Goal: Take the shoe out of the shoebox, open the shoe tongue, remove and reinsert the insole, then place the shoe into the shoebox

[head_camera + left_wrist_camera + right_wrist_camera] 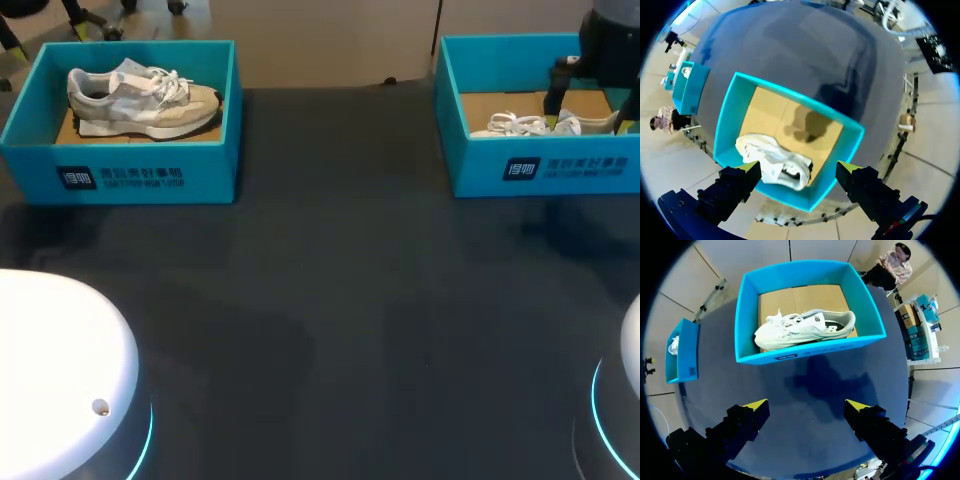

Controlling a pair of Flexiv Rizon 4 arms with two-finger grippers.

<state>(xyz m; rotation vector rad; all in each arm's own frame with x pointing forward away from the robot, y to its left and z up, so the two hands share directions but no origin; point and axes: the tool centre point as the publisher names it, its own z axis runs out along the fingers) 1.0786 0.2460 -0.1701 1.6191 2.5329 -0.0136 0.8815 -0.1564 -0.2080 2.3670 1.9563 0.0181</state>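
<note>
Two teal shoeboxes stand at the table's far side. The left shoebox (140,175) (830,185) holds a grey-and-white shoe (145,100) (772,160). My left gripper (799,167), out of the head view, hangs open high above that box's outer edge, the shoe below and between its fingers. The right shoebox (560,170) (805,352) holds a white shoe (530,125) (802,330), laces to the left. My right gripper (590,105) (806,404) hangs open above the table in front of this box, clear of it.
The dark table (330,320) stretches between the boxes and my two white arm bases (60,370), which sit at the near corners. Each wrist view shows the other box (690,87) (682,357) off to the side.
</note>
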